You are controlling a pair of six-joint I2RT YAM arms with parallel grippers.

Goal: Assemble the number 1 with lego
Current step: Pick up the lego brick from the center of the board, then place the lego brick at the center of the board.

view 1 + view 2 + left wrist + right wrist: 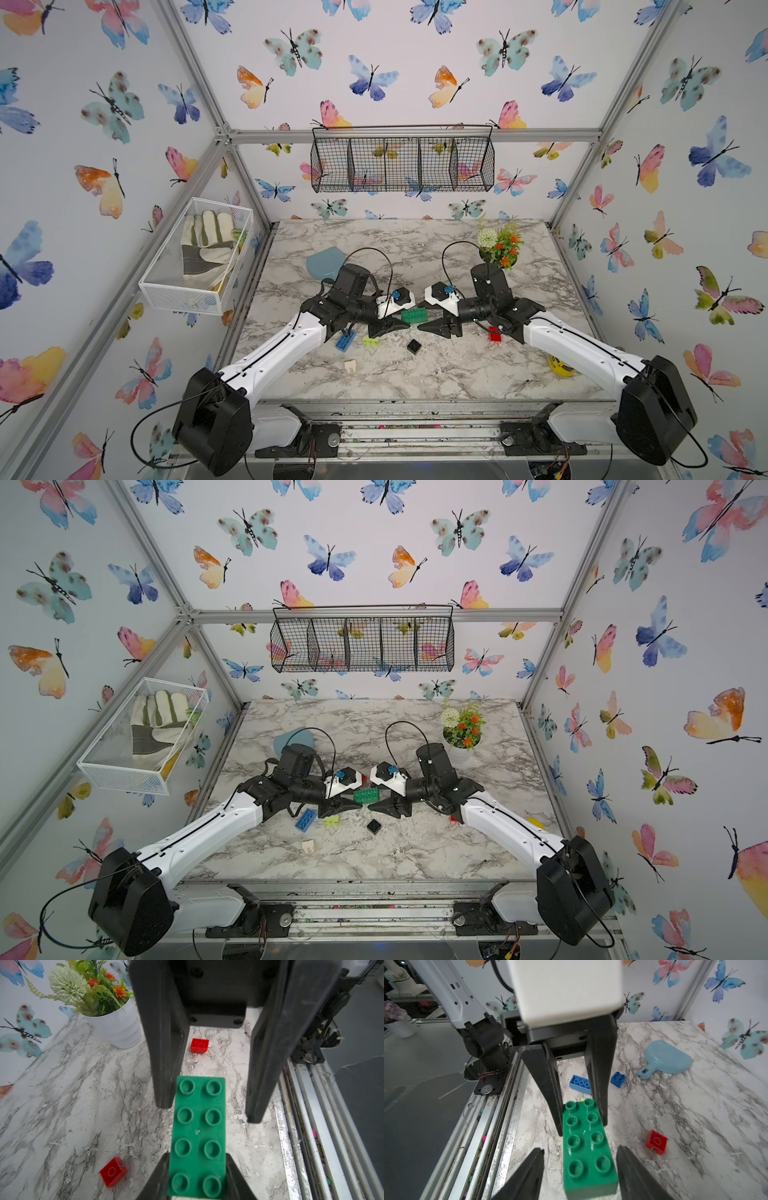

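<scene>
The dark green oblong plastic brick (198, 1136) hangs between the two grippers and looks clear of the white-and-grey marble tabletop (83, 1105). The left gripper (197, 1156) is clamped on one short end, jaws pressed against both long sides at the last pair of studs. The right gripper (580, 1149) straddles the other end with its jaws apart and a gap on each side, so it isn't gripping anything.

Reads like a hand-over, tbh. To do it well, the right gripper should back straight out along the brick's length without clipping it. The left only has the very end, so a nudge would lever the brick round. Left wants a firm squeeze and a level wrist.

The brick itself has two rows of four hollow studs facing up. It's glossy, with a small pale fleck mid-top and faint scratches.

A red square brick (656, 1142) sits on the table beside both grippers, on the side away from the rail. A light blue oblong brick (580, 1084) lies behind the left gripper's jaws.
</scene>
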